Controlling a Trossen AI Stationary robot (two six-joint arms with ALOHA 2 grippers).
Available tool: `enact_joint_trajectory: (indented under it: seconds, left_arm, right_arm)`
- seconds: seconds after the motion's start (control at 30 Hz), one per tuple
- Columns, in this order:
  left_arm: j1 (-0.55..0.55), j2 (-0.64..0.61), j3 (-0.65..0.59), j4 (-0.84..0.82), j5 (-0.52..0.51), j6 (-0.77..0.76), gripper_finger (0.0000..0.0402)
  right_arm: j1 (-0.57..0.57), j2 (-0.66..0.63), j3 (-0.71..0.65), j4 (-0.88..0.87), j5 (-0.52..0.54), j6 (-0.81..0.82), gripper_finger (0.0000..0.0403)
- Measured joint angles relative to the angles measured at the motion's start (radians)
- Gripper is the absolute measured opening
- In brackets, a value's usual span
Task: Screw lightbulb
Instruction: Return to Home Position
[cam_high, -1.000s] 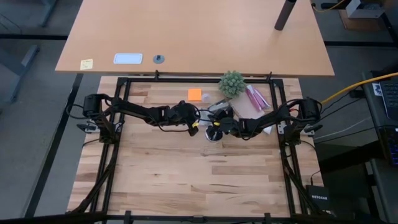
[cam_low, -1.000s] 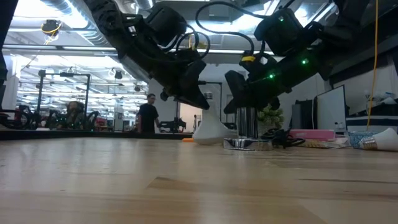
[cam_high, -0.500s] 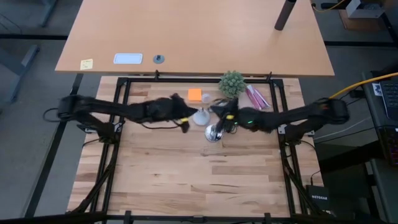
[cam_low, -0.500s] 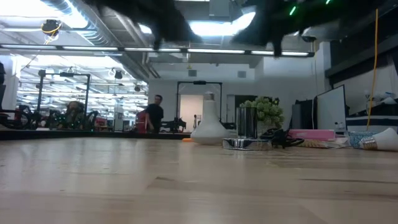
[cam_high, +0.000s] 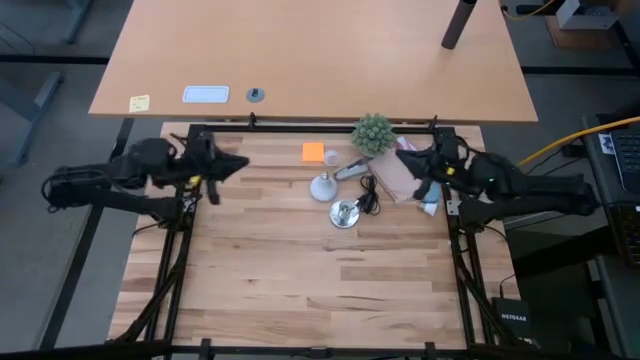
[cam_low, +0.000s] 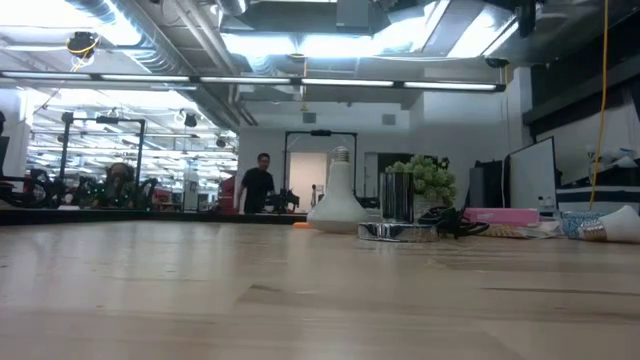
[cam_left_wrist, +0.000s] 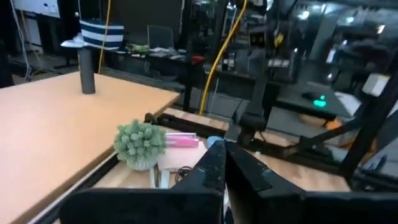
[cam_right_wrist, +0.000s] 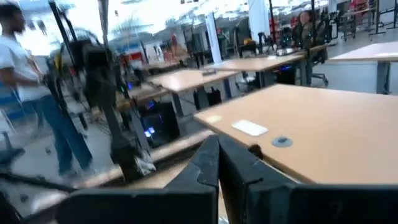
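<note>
The white lightbulb (cam_high: 321, 186) stands on its round head on the table, neck up, and also shows in the low view (cam_low: 337, 200). The silver round base (cam_high: 344, 213) with its black cord (cam_high: 368, 195) sits just to its right and nearer; in the low view (cam_low: 397, 218) its socket stands upright. My left gripper (cam_high: 236, 163) is drawn back at the table's left edge, shut and empty; its fingers meet in the left wrist view (cam_left_wrist: 224, 149). My right gripper (cam_high: 404, 150) is drawn back at the far right, shut and empty, as the right wrist view (cam_right_wrist: 217, 142) shows.
A small green plant (cam_high: 373, 133), an orange block (cam_high: 314, 152), a grey oblong object (cam_high: 352, 170) and a pink package (cam_high: 412, 157) lie along the far edge. A larger desk (cam_high: 300, 60) stands beyond. A person (cam_low: 259, 187) walks far behind the table.
Both arms have pulled away from the bulb and base in the middle, going up and out of the low view. The left went toward the table's left edge, the right toward its right edge. The bulb and the base stay standing where they were.
</note>
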Motion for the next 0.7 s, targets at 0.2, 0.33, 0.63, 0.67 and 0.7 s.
enact_joint_trajectory:
  seconds: [0.2,0.33,0.63,0.67,0.7]
  left_arm:
    - [0.000,-0.077,-0.071,-0.249,0.001,-0.013,0.0000]
    - [0.000,-0.104,-0.251,-0.151,0.020,-0.048,0.0000]
    - [0.022,-0.207,-0.633,0.274,0.125,-0.075,0.0000]
    - [0.026,-0.226,-0.659,0.274,0.126,-0.084,0.0000]
    - [0.030,-0.244,-0.682,0.276,0.126,-0.095,0.0000]
  right_arm:
    - [0.000,-0.051,-0.059,-0.305,-0.009,0.030,0.0005]
    - [0.000,-0.040,-0.235,-0.180,-0.046,0.083,0.0005]
    - [-0.001,-0.040,-0.634,0.390,-0.093,0.137,0.0005]
    - [-0.001,-0.039,-0.649,0.404,-0.085,0.139,0.0005]
    - [-0.001,-0.038,-0.648,0.408,-0.077,0.141,0.0005]
